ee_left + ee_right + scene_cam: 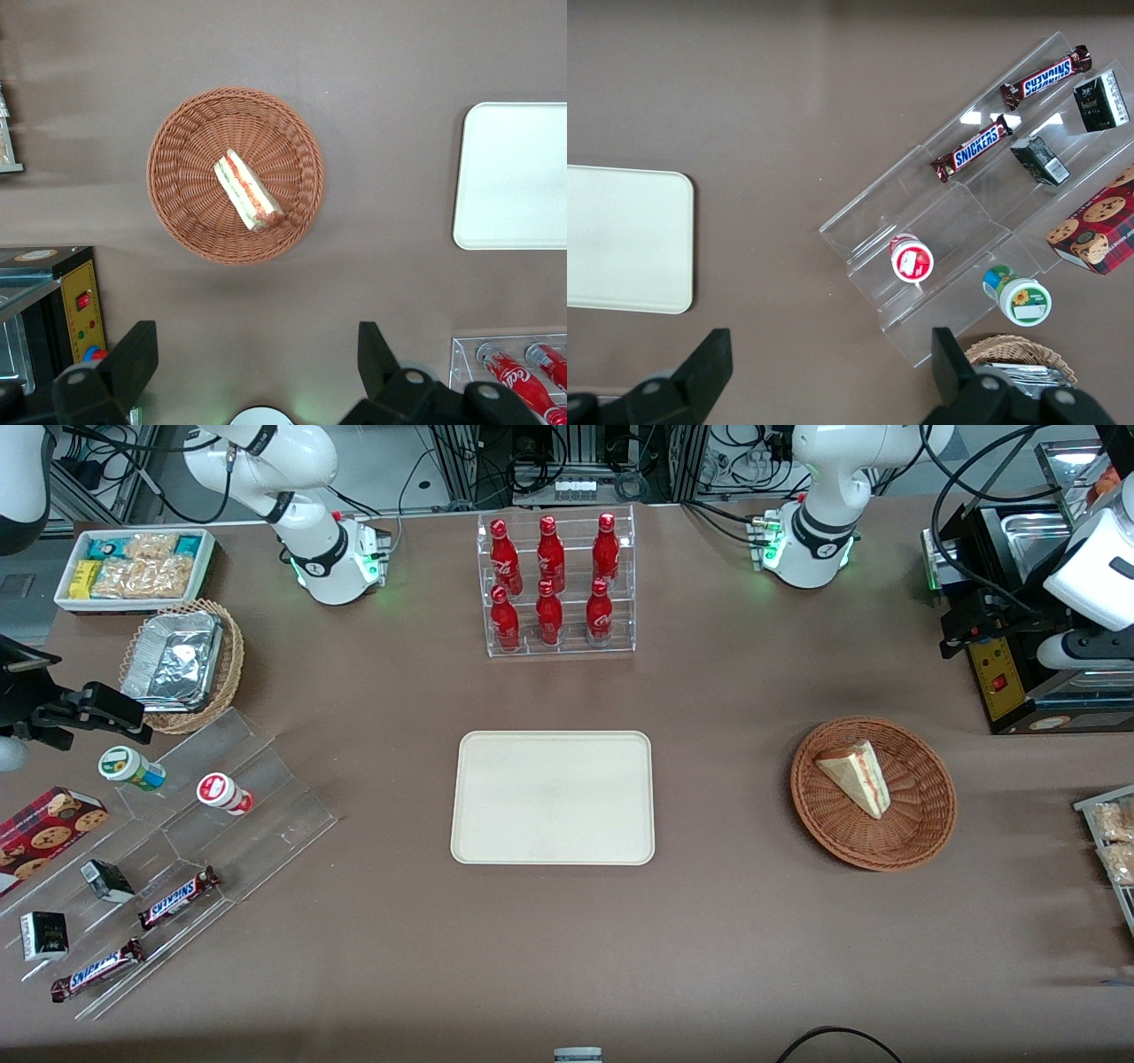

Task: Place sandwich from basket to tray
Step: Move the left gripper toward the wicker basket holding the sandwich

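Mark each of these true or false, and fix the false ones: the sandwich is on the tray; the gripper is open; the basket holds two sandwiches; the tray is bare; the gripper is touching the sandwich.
1. The sandwich is on the tray. False: it lies in the basket.
2. The gripper is open. True: its fingers stand wide apart.
3. The basket holds two sandwiches. False: only one.
4. The tray is bare. True: nothing lies on it.
5. The gripper is touching the sandwich. False: it hovers above the table beside the basket, apart from the sandwich.
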Controlling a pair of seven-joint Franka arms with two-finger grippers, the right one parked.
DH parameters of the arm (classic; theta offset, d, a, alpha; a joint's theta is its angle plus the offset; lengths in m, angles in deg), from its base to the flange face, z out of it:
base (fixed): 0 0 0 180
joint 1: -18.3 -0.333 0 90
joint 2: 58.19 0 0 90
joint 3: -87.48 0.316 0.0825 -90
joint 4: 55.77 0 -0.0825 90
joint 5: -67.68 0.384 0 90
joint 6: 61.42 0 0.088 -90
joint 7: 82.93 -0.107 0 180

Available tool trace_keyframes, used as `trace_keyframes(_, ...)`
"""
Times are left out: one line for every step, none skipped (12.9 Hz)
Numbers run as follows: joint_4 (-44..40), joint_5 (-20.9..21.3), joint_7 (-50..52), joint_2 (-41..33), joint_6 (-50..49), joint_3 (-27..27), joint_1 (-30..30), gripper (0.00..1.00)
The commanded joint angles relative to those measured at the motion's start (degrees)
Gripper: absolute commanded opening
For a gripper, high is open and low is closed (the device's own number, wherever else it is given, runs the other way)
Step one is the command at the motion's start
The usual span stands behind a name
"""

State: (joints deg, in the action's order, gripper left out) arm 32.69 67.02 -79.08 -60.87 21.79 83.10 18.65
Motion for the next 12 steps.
trace_keyframes(-0.3, -0.7, -0.3, -0.7, -1.6, -0.5, -0.8, 1.00)
trace_keyframes(-0.3, -0.4, -0.5, -0.7, -1.8, -0.5, -0.9, 1.00)
trace_keyframes(-0.4, -0.5, -0.6, -0.7, -1.8, -0.5, -1.1, 1.00)
trace_keyframes(-0.6, -0.6, -0.6, -0.5, -1.8, -0.4, -1.2, 1.00)
trace_keyframes(-0.6, -0.6, -0.7, -0.4, -1.6, -0.3, -1.4, 1.00)
trace_keyframes(-0.4, -0.6, -0.9, -0.3, -1.3, 0.2, -1.4, 1.00)
trace_keyframes(-0.3, -0.7, -0.5, 0.0, -1.2, 2.0, -1.4, 1.00)
trace_keyframes(-0.2, -0.7, -0.1, 0.5, -1.1, 3.2, -1.3, 1.00)
trace_keyframes(-0.1, -0.7, 0.1, 1.1, -1.0, 3.8, -1.4, 1.00)
trace_keyframes(0.0, -0.8, 0.2, 2.4, -0.9, 4.8, -1.4, 1.00)
trace_keyframes(0.0, -0.8, 0.3, 4.2, -0.1, 5.3, -1.4, 1.00)
trace_keyframes(0.4, -0.7, 1.6, 5.8, 1.1, 5.4, -1.4, 1.00)
